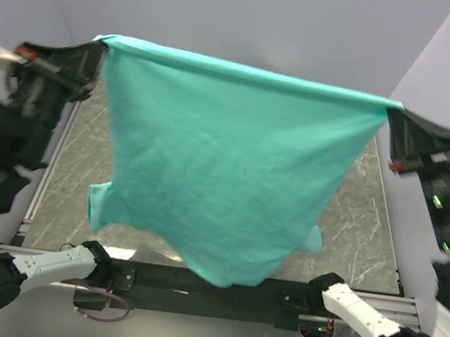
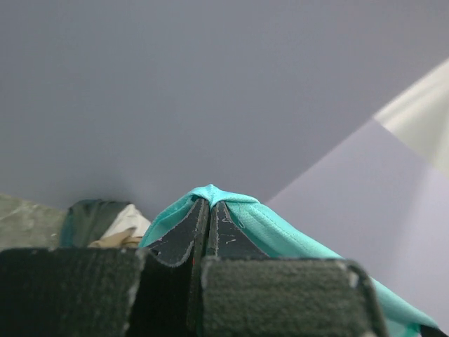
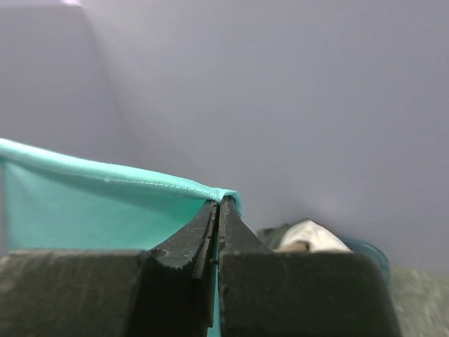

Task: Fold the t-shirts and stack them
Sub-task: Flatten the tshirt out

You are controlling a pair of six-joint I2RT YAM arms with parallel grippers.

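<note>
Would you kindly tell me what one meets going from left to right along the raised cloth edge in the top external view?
The left tool pinching one corner → teal-green t-shirt hanging spread between → right tool pinching the other corner.

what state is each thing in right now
teal t-shirt, stretched taut along its top edge, rest hanging
left gripper, shut on one top corner
right gripper, shut on the other top corner
basket, holds cream cloth
</note>
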